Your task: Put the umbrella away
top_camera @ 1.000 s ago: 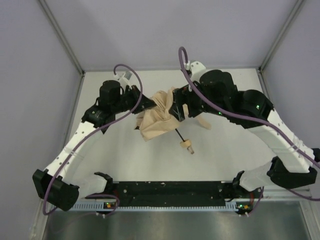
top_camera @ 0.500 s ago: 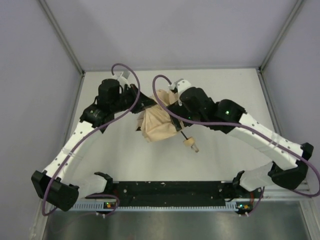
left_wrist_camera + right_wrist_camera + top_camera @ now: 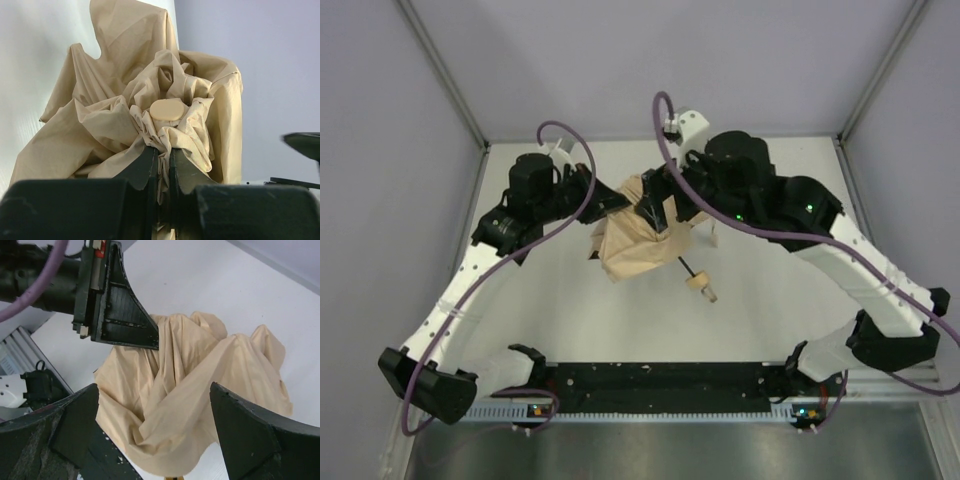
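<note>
1. The black left gripper (image 3: 164,156), at the canopy's 10 o'clock side, is clamped tight on bunched fabric just under the round tan top cap (image 3: 167,109). It is probably anchoring that end while the cloth is gathered.
2. The crumpled beige fabric folding umbrella (image 3: 628,250) is held up over the middle of the white table (image 3: 770,320). Its thin black shaft (image 3: 681,264) and small tan handle (image 3: 698,286) point toward 4 o'clock.
3. The black right gripper (image 3: 155,412) hangs above the canopy with its fingers spread wide, holding nothing.
4. No sleeve, bin or other container is visible.

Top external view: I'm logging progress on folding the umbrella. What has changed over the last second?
The right hand moved left across the umbrella, from its right side to over the middle of the canopy, and is open there. The left hand stayed shut on the bunched fabric. The handle shifted slightly to the right and up.
</note>
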You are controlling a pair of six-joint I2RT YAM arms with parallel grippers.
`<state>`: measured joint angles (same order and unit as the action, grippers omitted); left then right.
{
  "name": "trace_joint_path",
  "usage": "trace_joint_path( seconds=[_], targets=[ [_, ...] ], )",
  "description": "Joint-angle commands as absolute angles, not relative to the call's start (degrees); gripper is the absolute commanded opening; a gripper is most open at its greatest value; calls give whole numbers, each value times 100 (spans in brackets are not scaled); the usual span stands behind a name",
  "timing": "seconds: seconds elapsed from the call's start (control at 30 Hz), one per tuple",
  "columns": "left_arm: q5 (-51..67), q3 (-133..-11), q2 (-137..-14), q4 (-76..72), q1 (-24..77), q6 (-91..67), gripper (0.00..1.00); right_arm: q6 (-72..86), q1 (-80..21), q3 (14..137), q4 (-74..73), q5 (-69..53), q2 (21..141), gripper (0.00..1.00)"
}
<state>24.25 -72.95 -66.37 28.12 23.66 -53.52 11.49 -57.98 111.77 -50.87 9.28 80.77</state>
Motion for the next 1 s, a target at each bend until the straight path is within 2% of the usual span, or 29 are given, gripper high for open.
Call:
trace_joint_path(
  seconds=[0.0,0.2,0.33,0.67,0.77,0.97],
  targets=[
    [2750,-7664,-6425,2163,2347,-5572,0,845,-5801,10908,-4975,484,8464,91],
    [3076,-7655,-6355,1759,2347,-5730,0,606,-5792,10038,-4667,738,8192,94],
    [3401,-7375,-6275,1021,2347,-6239,0,624,-5792,9853,-4536,711,8244,99],
    [3761,-7119,-6117,194,2355,-6872,0,528,-5792,9774,-4219,1379,8648,99],
    [3727,-7145,-6073,254,2355,-6891,0,352,-5792,9703,-4236,1967,8692,99],
    [3639,-7409,-6143,729,2355,-6732,0,35,-5801,9388,-4272,2346,8561,99]
  ],
)
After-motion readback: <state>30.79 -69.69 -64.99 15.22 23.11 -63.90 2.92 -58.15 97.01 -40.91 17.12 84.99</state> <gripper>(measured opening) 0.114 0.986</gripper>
